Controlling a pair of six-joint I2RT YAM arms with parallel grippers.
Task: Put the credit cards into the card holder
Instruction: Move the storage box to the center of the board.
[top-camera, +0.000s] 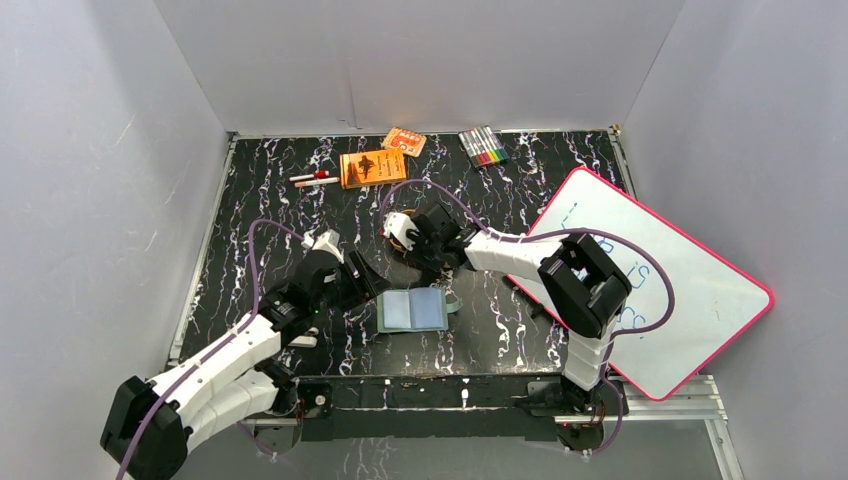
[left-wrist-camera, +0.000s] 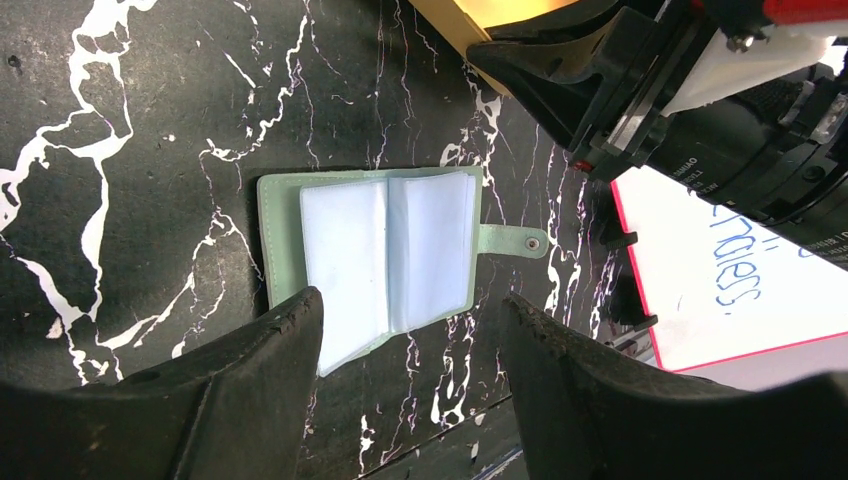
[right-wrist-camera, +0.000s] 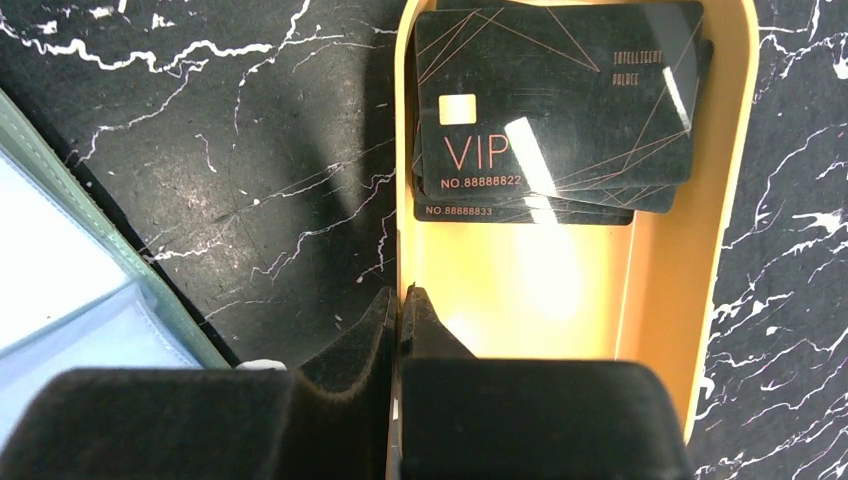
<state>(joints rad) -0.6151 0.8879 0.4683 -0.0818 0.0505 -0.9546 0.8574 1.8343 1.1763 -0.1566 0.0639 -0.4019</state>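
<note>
- The sage-green, roughly square folding card holder (top-camera: 415, 310) lies opened flat on the black, white-veined marble-look table (top-camera: 520, 175). Its pale blue pockets face up and its snap tab points to its right.
- The black rectangular plastic credit cards (right-wrist-camera: 560, 100), printed "VIP", sit in a loose stack inside the golden oval metal tin (right-wrist-camera: 530, 290). The tin stands just beyond the card holder's far edge.
- The left gripper (left-wrist-camera: 412, 300) hangs by the card holder's far-left corner, its jaws spread wide and holding nothing.
- The right gripper (right-wrist-camera: 400, 300) is beyond the card holder, at the tin. Its fingers pinch the tin's side wall, one inside and one outside, apart from the cards at the tin's other end.
- A white, pink-framed whiteboard (top-camera: 650, 280) lies to the card holder's right.
</note>
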